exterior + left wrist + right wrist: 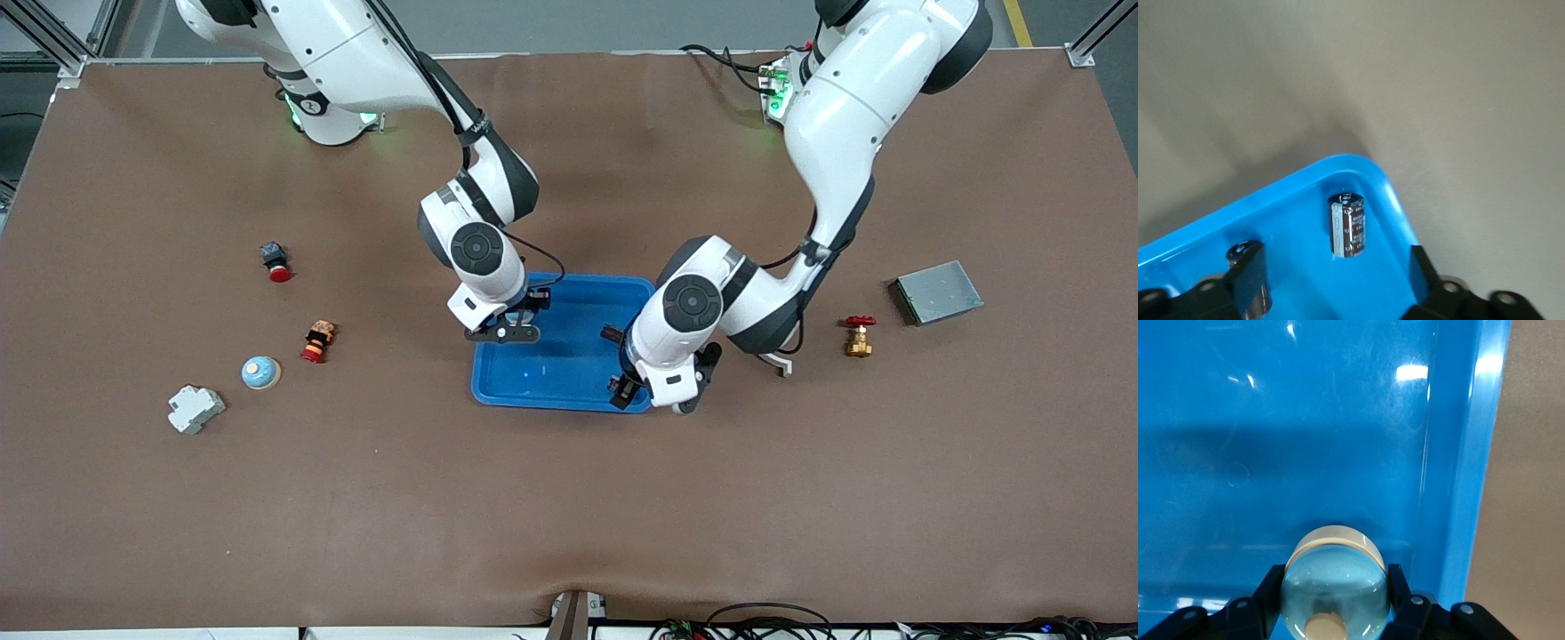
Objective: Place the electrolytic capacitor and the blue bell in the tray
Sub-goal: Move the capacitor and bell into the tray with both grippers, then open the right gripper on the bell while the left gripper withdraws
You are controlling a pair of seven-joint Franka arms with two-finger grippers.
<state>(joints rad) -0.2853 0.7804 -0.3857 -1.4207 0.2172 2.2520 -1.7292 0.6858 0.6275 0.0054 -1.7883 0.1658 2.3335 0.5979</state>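
The bright-blue tray (569, 378) lies mid-table. My right gripper (505, 331) is over the tray's end toward the right arm. In the right wrist view it (1335, 603) is shut on a light-blue bell (1335, 587) with a beige button, just above the tray floor (1305, 440). My left gripper (627, 384) is over the tray's other end and is open and empty (1333, 270). A dark-brown electrolytic capacitor (1349, 223) rests in a tray corner (1365, 167) just ahead of its fingers. A second metal-topped cylinder (1239, 251) shows partly hidden by one finger.
Toward the right arm's end lie a second blue bell (261, 372), a white breaker (195, 408), a red-and-brown button (317, 342) and a red-capped switch (276, 262). Toward the left arm's end are a brass valve (859, 336) and a grey metal box (935, 292).
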